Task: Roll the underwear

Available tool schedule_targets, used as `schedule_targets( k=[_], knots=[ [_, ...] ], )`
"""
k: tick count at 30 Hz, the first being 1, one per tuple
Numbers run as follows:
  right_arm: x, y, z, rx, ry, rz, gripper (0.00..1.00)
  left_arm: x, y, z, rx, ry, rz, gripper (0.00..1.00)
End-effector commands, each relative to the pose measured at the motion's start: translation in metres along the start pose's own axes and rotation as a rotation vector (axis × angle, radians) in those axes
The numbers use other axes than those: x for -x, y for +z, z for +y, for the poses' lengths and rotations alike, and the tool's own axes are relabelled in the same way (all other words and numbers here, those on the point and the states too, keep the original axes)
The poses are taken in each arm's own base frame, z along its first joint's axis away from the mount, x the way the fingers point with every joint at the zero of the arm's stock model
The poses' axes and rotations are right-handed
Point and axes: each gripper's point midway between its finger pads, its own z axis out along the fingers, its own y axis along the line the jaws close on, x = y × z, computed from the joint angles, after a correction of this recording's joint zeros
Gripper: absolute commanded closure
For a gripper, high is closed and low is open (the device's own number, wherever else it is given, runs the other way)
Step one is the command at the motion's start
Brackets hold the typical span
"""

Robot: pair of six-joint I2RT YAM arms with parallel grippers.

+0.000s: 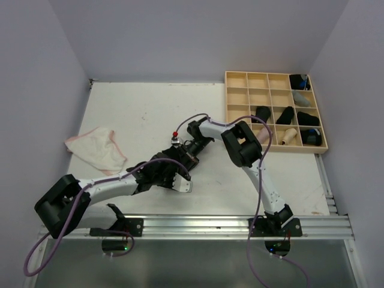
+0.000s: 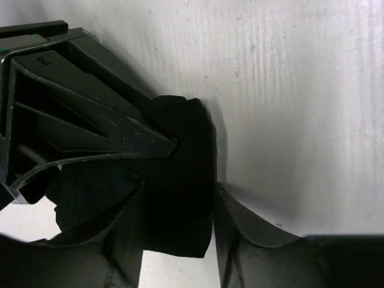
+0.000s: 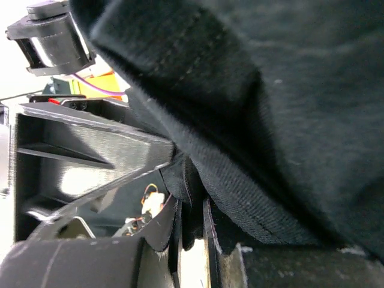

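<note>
Black underwear (image 1: 173,158) lies bunched at the middle of the table, between my two grippers. From the lower left, my left gripper (image 1: 176,175) reaches it. In the left wrist view a thick dark fold of the underwear (image 2: 183,174) fills the gap of that left gripper (image 2: 180,201) and touches both fingers. My right gripper (image 1: 187,149) comes in from the right. It is nearly shut, with a thin hem of the underwear (image 3: 195,198) pinched inside the right gripper (image 3: 191,231). More black cloth drapes over the right wrist camera. A whitish pair with pink edging (image 1: 96,149) lies flat at the left.
A pale wooden grid tray (image 1: 240,96) stands at the back right; several of its cells hold small black rolls (image 1: 285,114). White walls close in the table on three sides. A metal rail (image 1: 198,223) runs along the near edge.
</note>
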Motion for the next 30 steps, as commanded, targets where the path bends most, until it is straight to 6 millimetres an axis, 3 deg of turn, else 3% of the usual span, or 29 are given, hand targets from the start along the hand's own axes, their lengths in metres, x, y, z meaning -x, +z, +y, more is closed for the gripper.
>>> schedule_targets(
  k=[1,3,4,5,7,8,11,12,14,15,18,19,21,23,25,26,30],
  knots=[
    [-0.009,0.01,-0.052,-0.181,0.021,0.063,1.0,-0.01,0.009,-0.003,-0.036,0.026,0.061,0.55],
    [-0.008,0.006,-0.054,-0.213,0.042,0.051,1.0,-0.013,0.012,-0.015,-0.11,-0.012,0.089,0.75],
    [-0.007,0.004,-0.057,-0.23,0.037,0.041,1.0,-0.014,0.012,-0.021,-0.146,-0.023,0.094,0.92],
    [-0.002,-0.003,-0.051,-0.254,0.013,0.018,0.9,-0.019,0.008,-0.036,-0.21,-0.055,0.118,0.99],
    [0.003,-0.018,-0.056,-0.307,0.013,-0.045,0.85,-0.015,0.008,-0.054,-0.33,-0.094,0.113,1.0],
    [0.01,-0.032,-0.043,-0.323,-0.015,-0.096,0.79,-0.019,0.004,-0.067,-0.392,-0.125,0.137,1.0],
    [0.017,-0.066,-0.04,-0.358,-0.012,-0.213,0.7,-0.02,0.001,-0.081,-0.484,-0.207,0.129,1.0],
    [0.022,-0.087,-0.024,-0.375,-0.049,-0.276,0.67,-0.02,0.002,-0.081,-0.521,-0.25,0.114,1.0],
    [0.028,-0.114,-0.019,-0.452,-0.073,-0.397,0.6,-0.017,0.0,-0.084,-0.597,-0.33,0.082,1.0],
    [0.029,-0.123,-0.008,-0.454,-0.09,-0.425,0.59,-0.016,0.0,-0.084,-0.62,-0.36,0.072,1.0],
    [0.034,-0.151,-0.006,-0.571,-0.155,-0.553,0.58,-0.016,-0.001,-0.084,-0.715,-0.461,0.036,1.0],
    [0.034,-0.161,0.008,-0.592,-0.23,-0.61,0.57,-0.016,0.0,-0.084,-0.737,-0.483,0.023,1.0],
    [0.032,-0.168,0.013,-0.636,-0.321,-0.651,0.57,-0.014,0.0,-0.086,-0.82,-0.553,-0.003,1.0],
    [0.028,-0.176,0.038,-0.639,-0.426,-0.692,0.58,-0.011,0.0,-0.078,-0.875,-0.576,-0.024,1.0],
    [0.022,-0.177,0.04,-0.678,-0.556,-0.676,0.59,-0.013,0.004,-0.08,-0.944,-0.655,-0.047,1.0],
    [0.018,-0.18,0.053,-0.685,-0.618,-0.682,0.6,-0.017,0.006,-0.076,-0.987,-0.693,-0.045,1.0],
    [0.004,-0.159,0.07,-0.711,-0.845,-0.553,0.6,-0.028,0.016,-0.063,-1.03,-0.784,-0.033,1.0]
  ],
)
